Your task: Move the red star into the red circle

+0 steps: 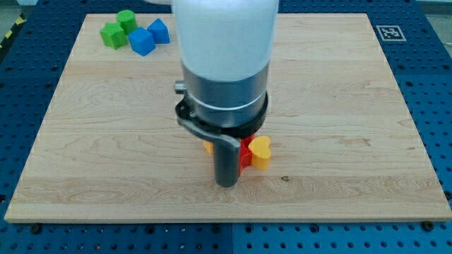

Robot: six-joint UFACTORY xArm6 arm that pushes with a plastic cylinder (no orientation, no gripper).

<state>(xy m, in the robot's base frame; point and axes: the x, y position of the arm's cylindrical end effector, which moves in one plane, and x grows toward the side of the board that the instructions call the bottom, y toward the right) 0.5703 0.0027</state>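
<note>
One dark rod is standing near the middle of the wooden board [395, 106], and my tip [226, 185] is resting at its lower end, toward the view's bottom of a small cluster of blocks. Being a plain rod, it is showing nothing that spreads, presses together or pinches. Just to the view's right of my tip and slightly above it, a red block [245, 154] is peeking out from behind the rod; its shape is too hidden to make out, so I cannot tell whether it is the star or the circle. Touching that red block on its far side from my tip, a yellow heart-shaped block [260, 152] is sitting. To the view's left of the rod, a sliver of an orange-yellow block [208, 147] is showing, mostly covered. Far from my tip, toward the view's top left corner, two green blocks [119, 27] and two blue blocks [149, 37] are lying close together.
</note>
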